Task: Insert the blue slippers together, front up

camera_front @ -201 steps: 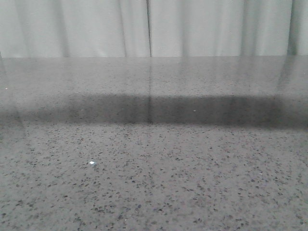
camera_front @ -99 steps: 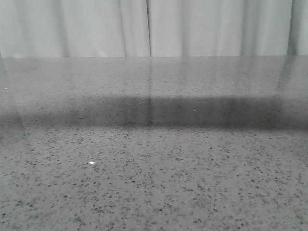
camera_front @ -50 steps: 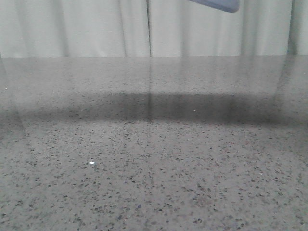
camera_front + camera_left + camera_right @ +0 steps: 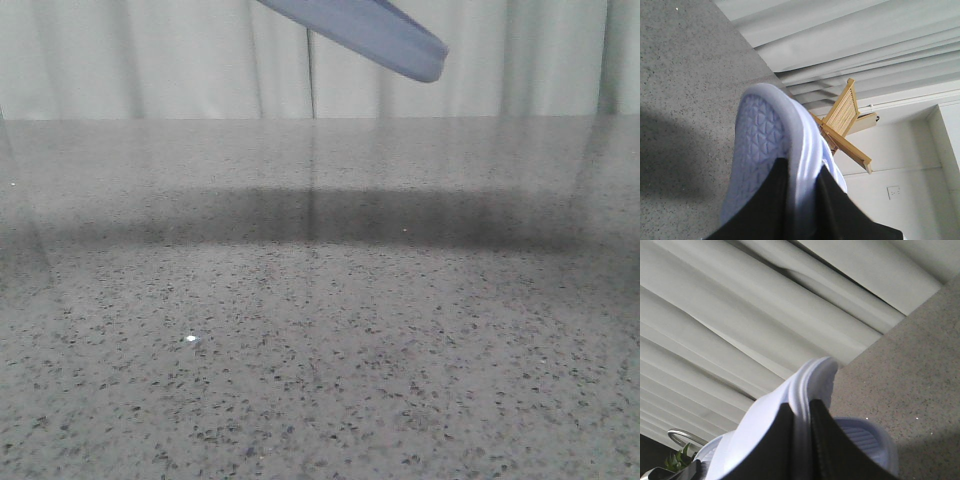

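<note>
Our left end effector [image 4: 802,200] is clamped on one of the blue slippers [image 4: 770,150], its two dark fingers [image 4: 772,205] pinching the edge of the thick sole. That slipper is held up off the speckled grey worktop [image 4: 685,100], with its triangle-patterned tread facing the wrist camera. Past it we see pale pleated curtains [image 4: 850,30], a wooden folding frame [image 4: 845,120] and a white wall with a socket plate [image 4: 894,191].

Our right end effector [image 4: 802,445] likewise grips the second slipper [image 4: 790,405], its dark fingers [image 4: 775,450] closed either side of the sole's rim. This slipper stands edge-on to the wrist camera, and part of its ribbed footbed shows beyond the fingers. It too is in the air, with worktop to one side and curtains behind; a bit of green plant [image 4: 677,459] shows at the picture's corner.

In the front view we see only a slanting bluish slipper sole [image 4: 370,30] entering from the top edge, above the worktop [image 4: 320,350] and in front of the curtains [image 4: 150,60]. We cannot tell which of the pair it is, and neither arm shows there.
</note>
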`<action>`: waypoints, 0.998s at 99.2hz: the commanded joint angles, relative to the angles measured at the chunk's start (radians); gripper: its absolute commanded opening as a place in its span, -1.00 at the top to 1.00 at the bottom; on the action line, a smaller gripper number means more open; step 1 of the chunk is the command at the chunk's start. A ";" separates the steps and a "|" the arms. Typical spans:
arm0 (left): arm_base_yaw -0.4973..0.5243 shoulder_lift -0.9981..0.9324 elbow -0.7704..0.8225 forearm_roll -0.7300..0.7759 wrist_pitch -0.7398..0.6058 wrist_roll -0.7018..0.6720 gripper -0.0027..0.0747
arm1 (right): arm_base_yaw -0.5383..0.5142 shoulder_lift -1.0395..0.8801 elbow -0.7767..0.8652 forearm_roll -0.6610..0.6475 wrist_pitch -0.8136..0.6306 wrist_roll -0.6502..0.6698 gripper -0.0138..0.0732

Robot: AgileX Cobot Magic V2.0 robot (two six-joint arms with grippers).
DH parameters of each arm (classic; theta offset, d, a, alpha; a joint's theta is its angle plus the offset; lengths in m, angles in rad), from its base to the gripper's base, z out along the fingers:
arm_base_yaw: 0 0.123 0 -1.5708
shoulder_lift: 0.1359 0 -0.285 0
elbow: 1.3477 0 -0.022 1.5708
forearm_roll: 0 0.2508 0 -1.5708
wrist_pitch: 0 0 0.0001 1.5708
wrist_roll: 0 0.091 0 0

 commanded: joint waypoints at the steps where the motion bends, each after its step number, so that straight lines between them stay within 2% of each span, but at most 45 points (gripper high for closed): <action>1: -0.058 -0.012 -0.036 -0.093 0.258 -0.017 0.89 | 0.046 0.023 -0.038 -0.119 -0.035 0.000 0.93; 24: -0.053 -0.012 -0.036 -0.088 0.234 0.013 0.89 | 0.052 0.032 -0.038 -0.125 -0.033 0.000 0.93; 47: -0.051 -0.012 -0.036 -0.071 0.126 0.032 0.89 | 0.052 0.032 -0.038 -0.125 0.011 -0.110 0.90; 59: -0.051 -0.012 -0.036 -0.071 0.077 0.032 0.89 | 0.052 0.032 -0.038 -0.125 0.032 -0.142 0.67; 78: -0.051 -0.007 -0.036 -0.071 0.013 0.032 0.89 | 0.050 0.032 -0.038 -0.125 0.034 -0.200 0.13; 88: -0.051 0.010 -0.036 -0.071 0.008 0.025 0.89 | 0.043 0.032 -0.038 -0.125 0.030 -0.243 -0.01; 99: -0.051 0.043 -0.036 -0.077 0.023 0.025 0.89 | 0.003 0.028 -0.038 -0.125 0.030 -0.264 -0.06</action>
